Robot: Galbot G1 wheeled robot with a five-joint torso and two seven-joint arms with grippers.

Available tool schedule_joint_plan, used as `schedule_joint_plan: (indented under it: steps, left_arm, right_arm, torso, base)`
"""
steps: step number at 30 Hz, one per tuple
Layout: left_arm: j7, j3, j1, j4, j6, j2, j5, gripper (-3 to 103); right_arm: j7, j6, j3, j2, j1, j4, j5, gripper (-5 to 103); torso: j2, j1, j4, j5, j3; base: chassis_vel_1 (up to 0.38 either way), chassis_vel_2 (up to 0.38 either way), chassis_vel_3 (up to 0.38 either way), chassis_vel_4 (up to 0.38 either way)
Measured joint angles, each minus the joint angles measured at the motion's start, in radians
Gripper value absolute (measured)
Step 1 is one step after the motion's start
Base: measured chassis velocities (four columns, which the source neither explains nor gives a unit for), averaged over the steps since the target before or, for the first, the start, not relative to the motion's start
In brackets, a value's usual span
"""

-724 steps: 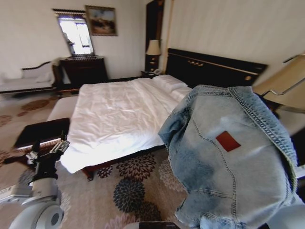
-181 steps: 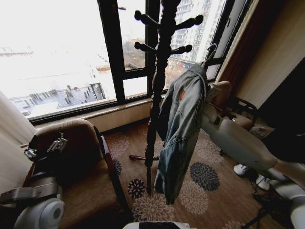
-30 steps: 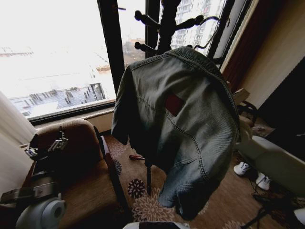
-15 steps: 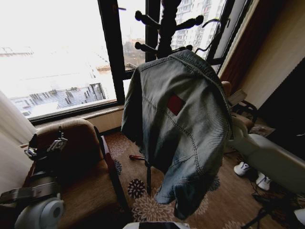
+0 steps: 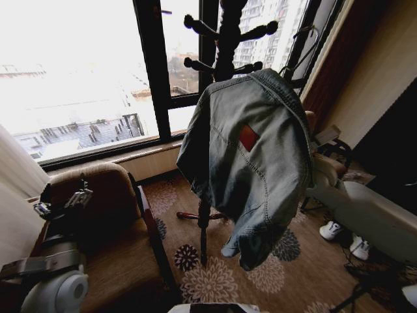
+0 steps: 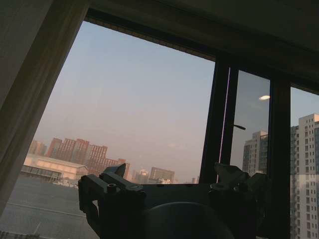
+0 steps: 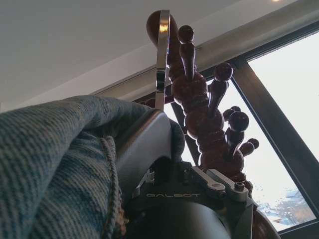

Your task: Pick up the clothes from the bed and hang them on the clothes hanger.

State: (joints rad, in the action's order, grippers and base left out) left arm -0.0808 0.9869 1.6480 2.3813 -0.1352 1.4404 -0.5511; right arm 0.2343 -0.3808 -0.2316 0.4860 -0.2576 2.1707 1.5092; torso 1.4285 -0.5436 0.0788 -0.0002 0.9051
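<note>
Looking from the head, found the jacket [image 5: 251, 163] held high, back and red patch outward, just beside the stand [image 5: 218, 78] and clear of the carpet. Noted the left gripper [image 5: 65, 199] parked low over the armchair [image 5: 111, 222].

Through the left wrist, saw the left gripper [image 6: 169, 184] spread wide with nothing between its fingers, facing the window.

Through the right wrist, caught the hook [image 7: 162, 55] standing upright, close by the stand's pegs [image 7: 209, 124] but resting on none. Made out denim bunched against the right gripper [image 7: 189, 199]; its jaws were mostly shut.

Judged the risk thus: could miss or only half-catch a peg, the pegs being rounded and crowded, or could let the jacket slide off if tilted or knocked against the stand.
</note>
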Motion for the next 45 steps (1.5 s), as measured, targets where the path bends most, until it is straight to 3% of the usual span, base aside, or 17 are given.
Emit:
schedule_joint_plan:
  steps: [7, 11, 17, 21, 24, 31, 36, 45]
  left_arm:
    - [0.001, 0.001, -0.001, 0.000, 0.000, 0.000, 0.000, 100]
    - [0.001, 0.001, -0.001, 0.000, -0.001, 0.000, 0.000, 100]
    - [0.001, -0.001, -0.001, -0.001, -0.001, -0.001, 0.002, 100]
    - [0.002, -0.002, -0.001, -0.004, -0.001, -0.001, 0.003, 100]
    - [0.002, -0.002, 0.000, -0.006, -0.002, 0.000, 0.006, 100]
    - [0.002, -0.002, 0.002, -0.006, -0.002, 0.001, 0.009, 100]
    - [0.002, -0.003, 0.001, -0.006, -0.002, 0.003, 0.014, 100]
    - [0.002, -0.014, -0.001, -0.009, -0.002, 0.013, 0.029, 100]
  right_arm:
    - [-0.056, -0.014, -0.011, 0.019, 0.012, 0.019, 0.044, 20]
    - [-0.024, -0.017, -0.028, 0.036, 0.018, 0.052, 0.014, 20]
    - [0.148, 0.028, -0.056, 0.064, 0.018, 0.121, -0.046, 20]
    - [0.208, 0.039, -0.056, 0.072, 0.032, 0.145, -0.022, 20]
    - [0.287, 0.041, -0.048, 0.078, 0.038, 0.191, 0.058, 20]
    - [0.384, 0.058, -0.040, 0.066, 0.034, 0.240, 0.042, 20]
    - [0.546, 0.114, -0.040, 0.026, 0.019, 0.287, -0.024, 20]
    - [0.695, 0.179, -0.029, -0.076, -0.005, 0.334, -0.043, 20]
  torso:
    - [0.000, 0.000, 0.0001, 0.0003, 0.000]
    - [0.000, 0.000, 0.0000, 0.0000, 0.000]
    - [0.000, 0.000, 0.0001, 0.0002, 0.000]
    - [0.000, 0.000, 0.0000, 0.0001, 0.000]
    - [0.000, 0.000, 0.0000, 0.0001, 0.000]
    - [0.000, 0.000, 0.0000, 0.0002, 0.000]
    - [0.000, 0.000, 0.0000, 0.0005, 0.000]
    - [0.000, 0.000, 0.0002, 0.0004, 0.000]
  base:
    - [0.000, 0.000, 0.000, 0.000]
    - [0.000, 0.000, 0.000, 0.000]
    - [0.000, 0.000, 0.000, 0.000]
    - [0.000, 0.000, 0.000, 0.000]
    - [0.000, 0.000, 0.000, 0.000]
    - [0.000, 0.000, 0.000, 0.000]
    - [0.000, 0.000, 0.000, 0.000]
    - [0.000, 0.000, 0.000, 0.000]
